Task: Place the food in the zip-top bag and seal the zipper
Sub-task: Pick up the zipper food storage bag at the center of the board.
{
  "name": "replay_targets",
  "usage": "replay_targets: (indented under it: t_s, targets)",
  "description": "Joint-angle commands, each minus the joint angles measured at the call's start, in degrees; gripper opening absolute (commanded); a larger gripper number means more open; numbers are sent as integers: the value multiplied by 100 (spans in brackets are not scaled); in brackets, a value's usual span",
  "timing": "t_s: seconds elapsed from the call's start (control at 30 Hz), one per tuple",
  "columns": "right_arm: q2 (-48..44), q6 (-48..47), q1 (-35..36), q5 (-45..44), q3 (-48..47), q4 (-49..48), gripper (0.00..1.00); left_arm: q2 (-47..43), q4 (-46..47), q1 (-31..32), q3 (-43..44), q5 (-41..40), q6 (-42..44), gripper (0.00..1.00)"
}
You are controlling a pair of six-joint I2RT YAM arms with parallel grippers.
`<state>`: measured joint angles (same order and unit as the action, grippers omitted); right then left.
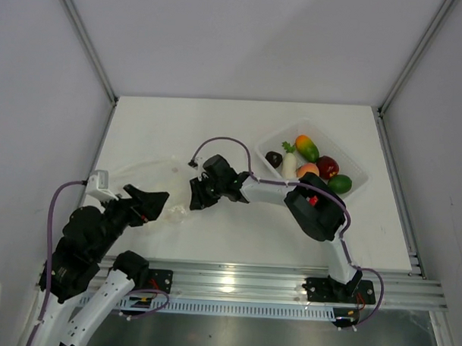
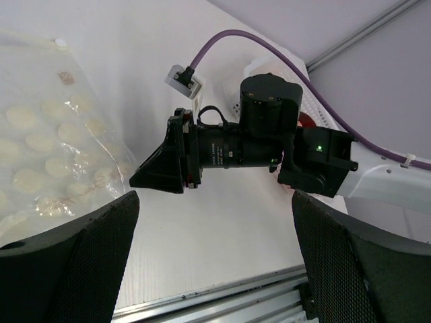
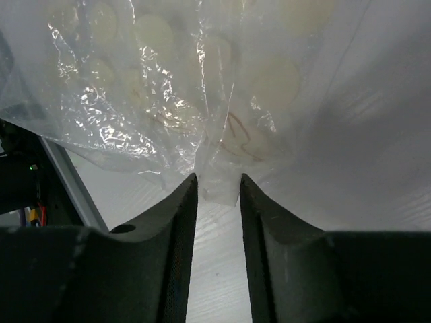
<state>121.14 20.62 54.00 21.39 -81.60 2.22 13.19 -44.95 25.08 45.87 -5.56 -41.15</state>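
Observation:
The clear zip-top bag (image 1: 143,177) lies crumpled on the table at centre left; its zipper cannot be made out. It also shows in the left wrist view (image 2: 47,155) and the right wrist view (image 3: 202,87). My right gripper (image 1: 194,196) (image 3: 217,185) is at the bag's right corner, jaws narrowly apart with a plastic corner between the tips. My left gripper (image 1: 160,205) (image 2: 215,269) is wide open and empty just near of the bag. The food sits in the tray: mango (image 1: 306,147), radish (image 1: 289,164), peach (image 1: 307,170), red apple (image 1: 327,166), green piece (image 1: 339,184), dark piece (image 1: 274,158).
The rigid clear tray (image 1: 282,133) stands at the back right. The right arm's forearm (image 1: 313,210) stretches across the middle of the table. A metal rail (image 1: 235,276) runs along the near edge. Grey walls close in both sides.

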Motion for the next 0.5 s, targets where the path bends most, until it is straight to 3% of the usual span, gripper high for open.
replay_targets:
  t_s: [0.0,0.03,0.07,0.23,0.47]
  targets:
    - [-100,47,23,-99,30,-459,25,499,-479,-47,458,-41,-331,95]
    - [-91,47,23,-108,39,-511,9,622,-567,-47,519,-50,-402,95]
    - [-99,65,23,-213,39,-512,0,806,-698,-47,659,-50,-464,96]
    - [-494,152,41,-837,662,-722,0,1080,-919,-47,818,-146,-868,97]
    - [-2145,670,93,-2426,2533,-951,0,1282,-893,-47,696,-244,-1290,99]
